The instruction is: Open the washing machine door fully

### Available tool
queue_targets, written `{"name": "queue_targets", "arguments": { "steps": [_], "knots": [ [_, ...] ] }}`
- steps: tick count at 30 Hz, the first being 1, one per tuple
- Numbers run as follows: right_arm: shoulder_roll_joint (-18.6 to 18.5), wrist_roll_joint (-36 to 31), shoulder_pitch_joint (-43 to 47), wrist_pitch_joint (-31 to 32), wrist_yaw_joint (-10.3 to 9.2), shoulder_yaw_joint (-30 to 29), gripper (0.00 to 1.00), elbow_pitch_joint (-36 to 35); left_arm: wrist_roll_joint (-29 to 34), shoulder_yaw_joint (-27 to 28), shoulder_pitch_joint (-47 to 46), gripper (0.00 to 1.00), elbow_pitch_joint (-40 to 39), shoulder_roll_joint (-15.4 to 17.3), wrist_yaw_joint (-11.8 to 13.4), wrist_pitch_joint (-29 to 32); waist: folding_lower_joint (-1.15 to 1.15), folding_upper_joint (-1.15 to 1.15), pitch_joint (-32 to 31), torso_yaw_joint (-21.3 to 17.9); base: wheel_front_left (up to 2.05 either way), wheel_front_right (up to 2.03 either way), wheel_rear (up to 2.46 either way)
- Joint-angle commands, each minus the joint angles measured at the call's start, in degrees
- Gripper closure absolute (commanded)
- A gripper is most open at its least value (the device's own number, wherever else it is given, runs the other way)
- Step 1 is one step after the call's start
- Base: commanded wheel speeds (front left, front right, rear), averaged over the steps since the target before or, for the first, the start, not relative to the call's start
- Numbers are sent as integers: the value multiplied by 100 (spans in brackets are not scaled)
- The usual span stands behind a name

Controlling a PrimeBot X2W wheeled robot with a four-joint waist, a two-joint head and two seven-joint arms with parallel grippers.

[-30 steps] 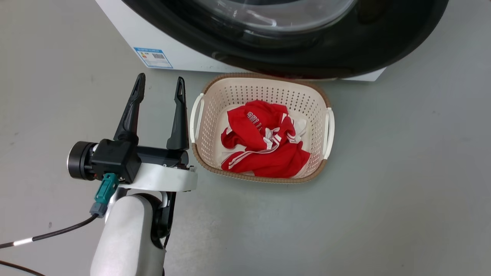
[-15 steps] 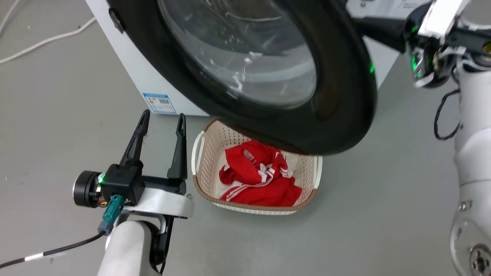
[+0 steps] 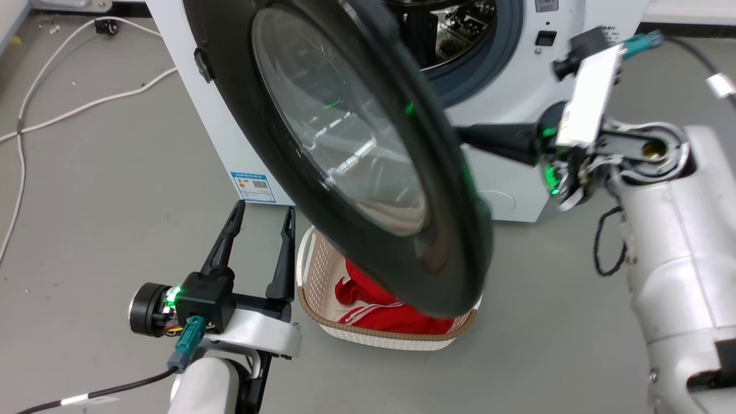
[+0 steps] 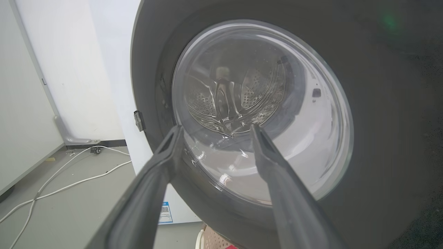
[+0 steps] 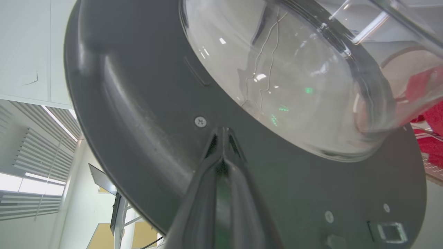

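Swinging wider, one door [image 3: 345, 155] is clearing one washing machine [image 3: 509, 80]; the clenched right gripper [image 5: 221, 138] is touching its inner face, the left gripper [image 3: 263, 208] hanging released, empty.

Laundry basket [image 3: 397, 340] before the washing machine [image 3: 517, 80], beneath the washing machine door [image 3: 345, 132], left claw [image 3: 264, 208] beside it.

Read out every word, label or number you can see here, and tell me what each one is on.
Nothing here is legible.
Blue label sticker on the washing machine: printed lines and a square code, too small to read.
Small grey plate at the top of the machine's front: too blurred to read.
Red garment in the laundry basket: white stripes, no lettering showing.
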Motion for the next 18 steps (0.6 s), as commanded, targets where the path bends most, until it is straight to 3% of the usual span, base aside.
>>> {"name": "queue_targets", "arguments": {
  "steps": [1,10,18],
  "knots": [
    [47,285,174,-73,0,299,100,-80,-21,-40,57,0,23,-5,10,-14,0,0,-57,21,0,0,0],
    [49,1466,562,-619,0,1857,100,-489,-110,-169,135,0,86,-5,52,-13,0,0,-180,46,0,0,0],
    [35,1948,721,-1408,0,2477,100,-722,-147,-194,197,0,62,-4,81,-13,0,0,-224,11,0,0,0]
  ]
}}
